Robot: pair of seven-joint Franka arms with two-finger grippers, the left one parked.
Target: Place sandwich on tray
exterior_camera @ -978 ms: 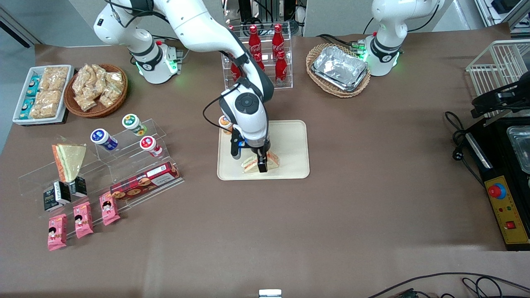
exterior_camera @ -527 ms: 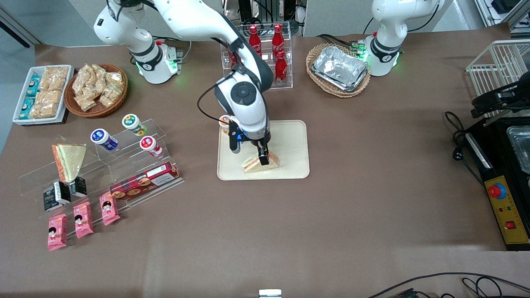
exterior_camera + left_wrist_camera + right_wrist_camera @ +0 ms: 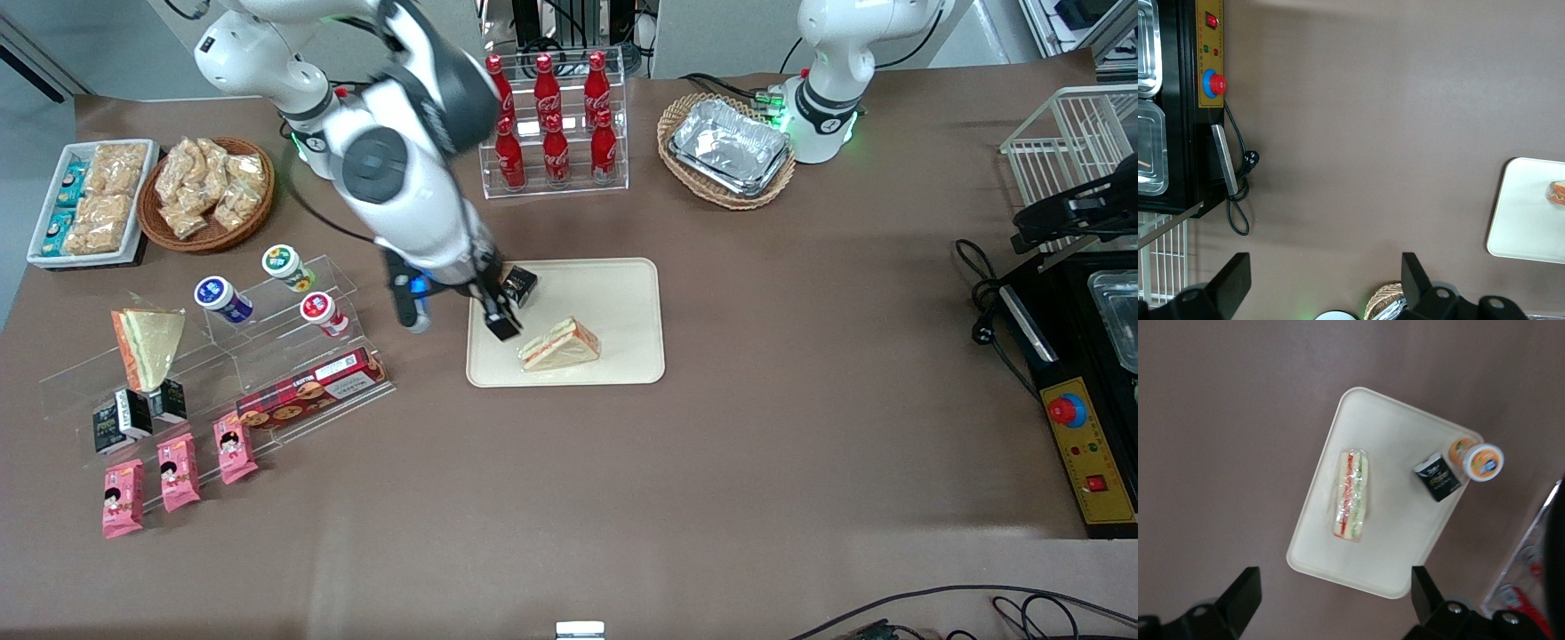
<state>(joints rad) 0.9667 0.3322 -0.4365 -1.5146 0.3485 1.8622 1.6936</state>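
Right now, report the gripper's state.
Gripper: open, holding nothing, raised above the tray; the sandwich lies on the tray.

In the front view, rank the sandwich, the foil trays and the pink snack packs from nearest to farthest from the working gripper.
Gripper hovers open at the tray's edge.
1. Sandwich, lying on the tray.
2. Foil trays, in a basket toward the parked arm.
3. Pink snack packs, nearest the camera.

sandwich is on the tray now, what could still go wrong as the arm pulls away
1. The gripper, fingers open, hangs over the tray edge close to a small black carton and an orange-lidded cup; a low swing could knock them.
2. The sandwich rests on one flat face near the tray's rim nearest the front camera, so a bump to the tray might slide it off.
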